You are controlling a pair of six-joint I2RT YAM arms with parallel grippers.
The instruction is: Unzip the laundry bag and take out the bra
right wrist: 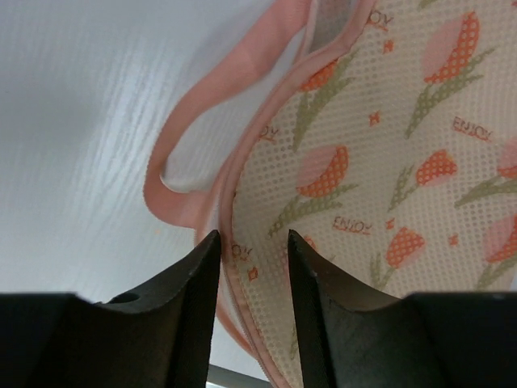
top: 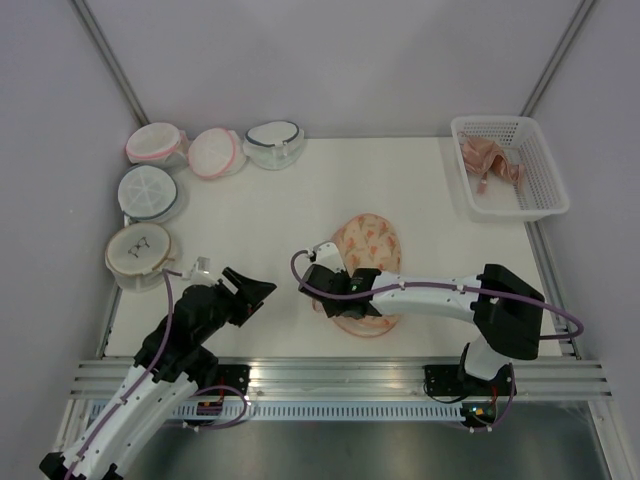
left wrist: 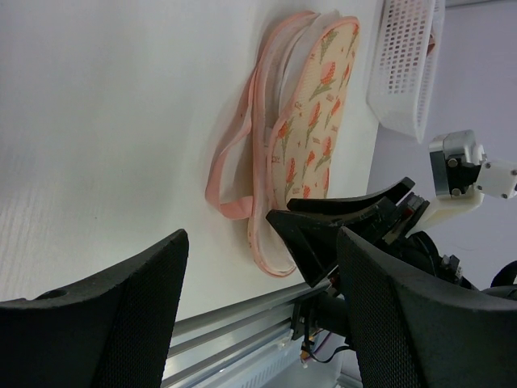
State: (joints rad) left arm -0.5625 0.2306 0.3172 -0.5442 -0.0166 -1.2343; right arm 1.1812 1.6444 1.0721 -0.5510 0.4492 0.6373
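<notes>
right wrist view: the right gripper (right wrist: 253, 242), fingers narrowly parted, straddles the pink zip edge (right wrist: 234, 174) of the laundry bag (right wrist: 388, 162) at mid-table; the left gripper (top: 252, 290) hangs wide open nearby. unzipping looks under way; next it must pinch that edge. bra unseen.

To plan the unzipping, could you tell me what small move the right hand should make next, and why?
Probably close the right hand on the laundry bag at its pink edge. That hand is open and straddles the edge at the bag's left side, with nothing gripped yet, while the left hand hovers open, off the bag.
</notes>
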